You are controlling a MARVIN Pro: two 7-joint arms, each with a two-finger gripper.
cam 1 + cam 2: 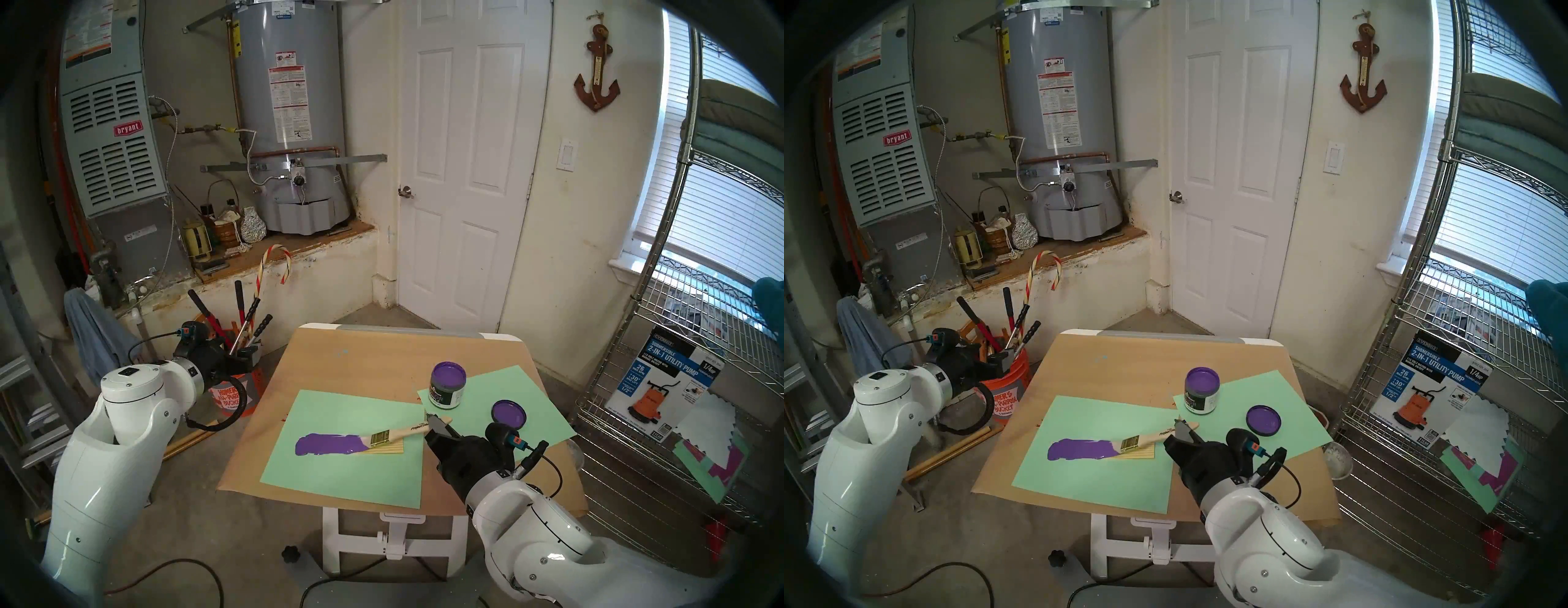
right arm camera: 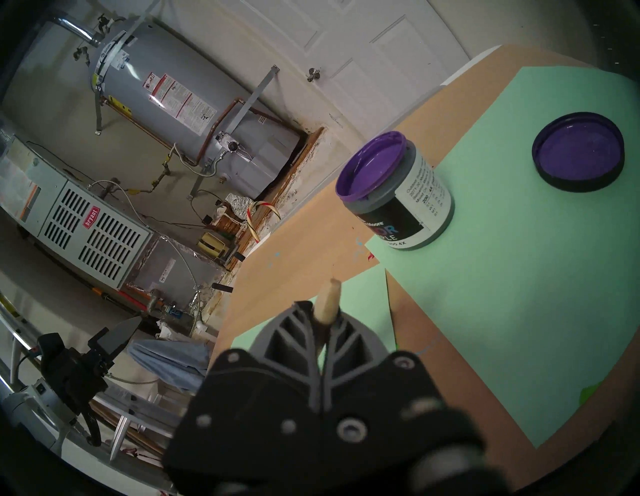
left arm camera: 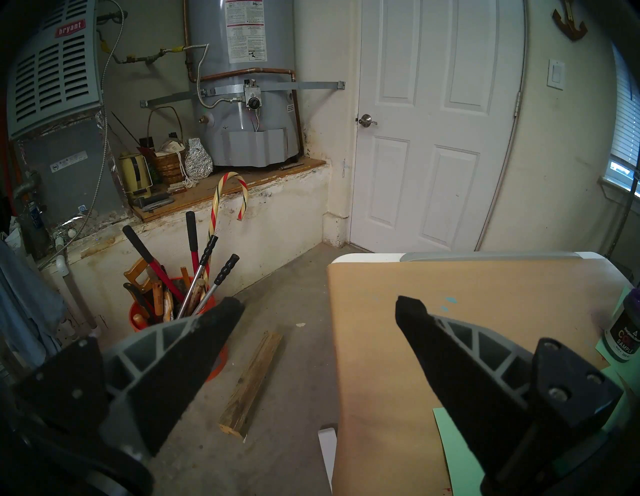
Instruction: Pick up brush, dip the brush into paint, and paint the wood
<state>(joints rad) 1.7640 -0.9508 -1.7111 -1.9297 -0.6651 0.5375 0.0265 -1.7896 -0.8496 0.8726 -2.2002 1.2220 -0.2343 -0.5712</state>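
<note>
Grey water heater (image 1: pixel 288 114) beside a white door (image 1: pixel 462 170); orange bucket (image 3: pixel 138 317) of tools; wire shelf (image 1: pixel 679 382) holding what looks like a pump box (image 1: pixel 662 382).

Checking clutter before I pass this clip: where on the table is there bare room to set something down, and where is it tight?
Bare: the brown-papered far left corner, behind the large mint-green sheet, and that sheet's near half. Crowded: around the half-purple wood strip, the wooden-handled brush in the right gripper, the open purple paint jar and its lid.
</note>
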